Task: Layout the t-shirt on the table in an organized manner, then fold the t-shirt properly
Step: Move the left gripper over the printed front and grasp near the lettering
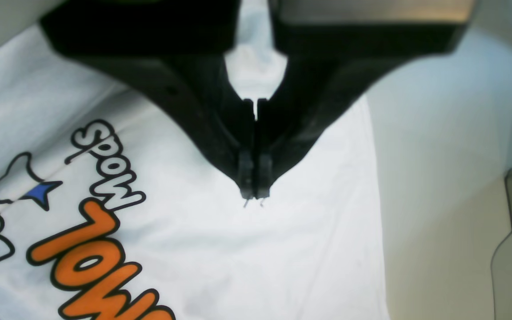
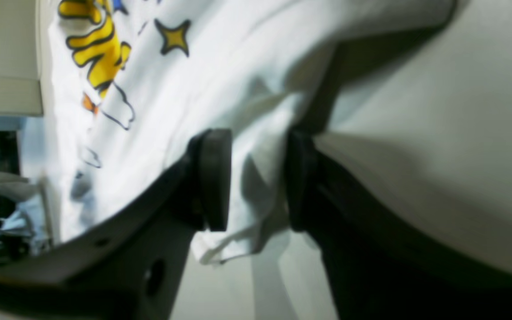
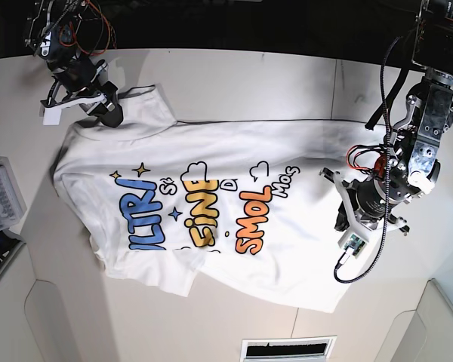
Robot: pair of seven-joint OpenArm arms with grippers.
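Here the t-shirt (image 3: 234, 219) lies print-side up across the matte off-white table (image 3: 249, 83), its soft white cotton mostly flat, with shallow creases and a lower flap turned up near the near edge. The cartoon lettering runs in blue, yellow and orange with thick dark outlines, ringed by small clouds and four-pointed stars.

The left gripper (image 1: 254, 195) hangs above the plain cloth beside the orange letters; its black angular fingers (image 1: 220, 133) are pressed together and hold nothing.

The right gripper (image 2: 254, 182) sits at the shirt's far corner in the base view, at the sleeve. Its jaws stand partly apart, and a bunched fold of white fabric with a stitched hem passes between the rounded black pads (image 2: 216, 178) (whether they actually pinch it cannot be told, as the picture is blurred).

A small grey tray (image 3: 1, 197) rests at the table's edge, well apart from the shirt.
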